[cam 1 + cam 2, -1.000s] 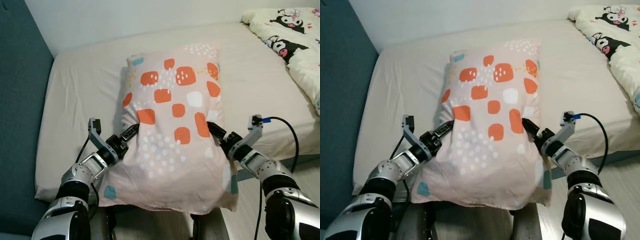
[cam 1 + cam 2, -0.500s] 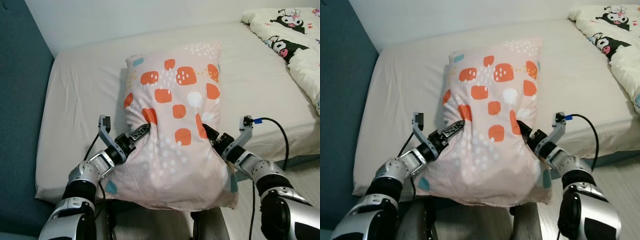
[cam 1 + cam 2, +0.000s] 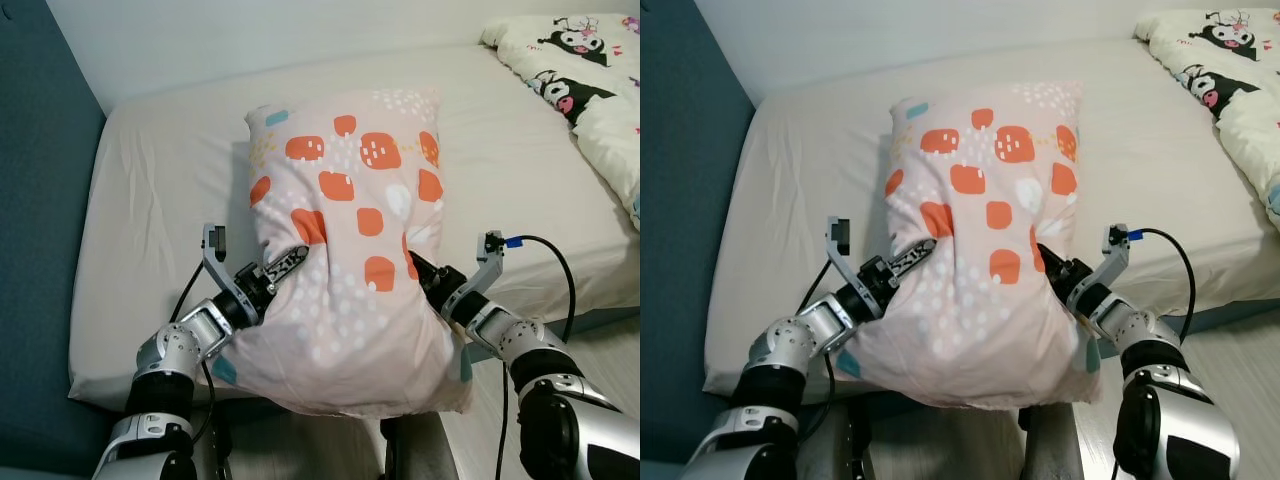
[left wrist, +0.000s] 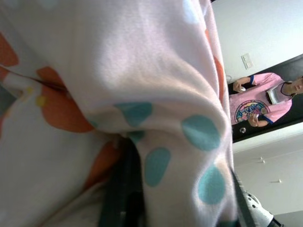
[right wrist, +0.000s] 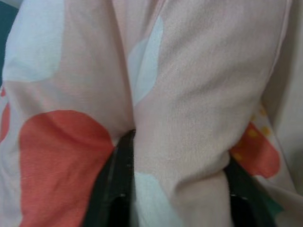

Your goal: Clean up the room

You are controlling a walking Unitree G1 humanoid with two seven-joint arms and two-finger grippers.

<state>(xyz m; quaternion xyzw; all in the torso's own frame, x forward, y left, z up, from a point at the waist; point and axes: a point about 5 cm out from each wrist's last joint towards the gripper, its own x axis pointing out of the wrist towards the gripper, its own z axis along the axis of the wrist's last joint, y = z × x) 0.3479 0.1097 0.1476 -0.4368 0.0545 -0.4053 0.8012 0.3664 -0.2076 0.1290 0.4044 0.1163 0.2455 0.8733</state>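
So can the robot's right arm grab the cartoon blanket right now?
Probably not. The right tool is pinching the spotted pillow together with the left tool, and the cartoon blanket lies far off at the bed's other end.

A pale pink pillow [image 3: 350, 250] printed with orange blocks, white patches, small white dots and a few teal spots lies lengthwise on the cream bed sheet [image 3: 150, 180]. Its far end rests flat on the mattress; its near end overhangs the bed's edge. The middle is pinched in from both sides — the fabric bunches into deep creases there — so the pillow looks waisted.
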